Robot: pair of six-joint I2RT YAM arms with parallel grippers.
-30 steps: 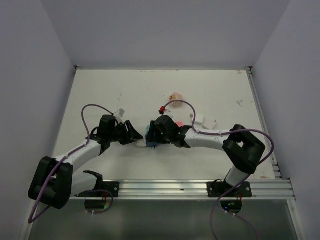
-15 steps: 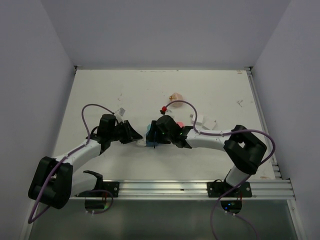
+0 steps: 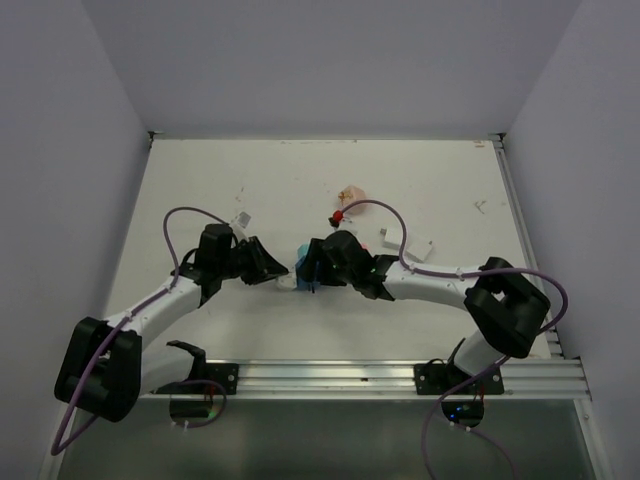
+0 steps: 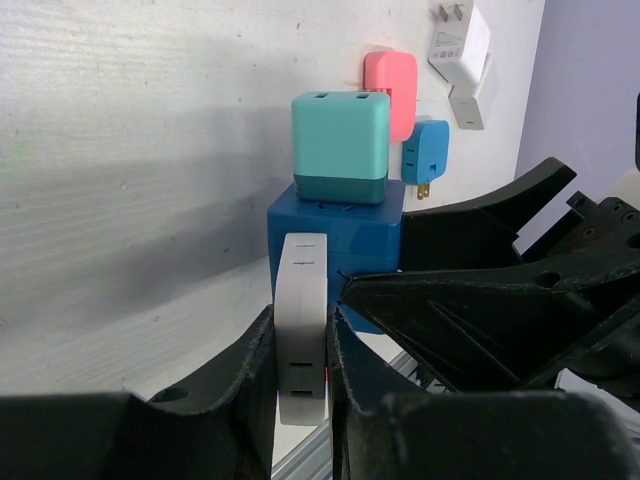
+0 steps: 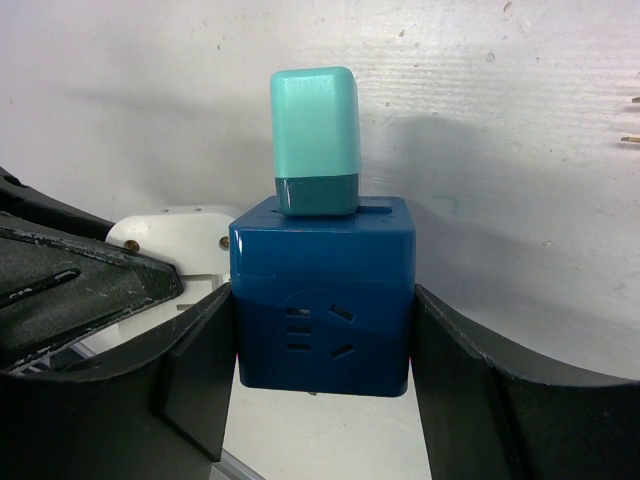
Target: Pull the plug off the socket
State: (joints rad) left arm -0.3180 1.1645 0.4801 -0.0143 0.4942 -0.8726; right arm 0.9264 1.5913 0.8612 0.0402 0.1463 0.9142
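1. White, scuffed table (image 3: 250, 180) between pale walls; blue socket cube (image 5: 322, 290) near its middle, clamped in right gripper (image 3: 306, 270), teal adapter (image 5: 314, 135) seated on top.
2. Pinched tight in left gripper (image 3: 276, 270): white plug (image 4: 300, 340), apparently seated in the cube's side.
3. Judged step: both grips set, extraction not yet done. Next: straight pull apart, cube braced.

Pink adapter (image 4: 392, 90), white charger (image 4: 460, 40)

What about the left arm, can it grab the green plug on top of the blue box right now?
Probably not. The left fingers are shut on the white plug at the side of the blue box, so they are busy. The green plug stands bare on top, with nothing over it.
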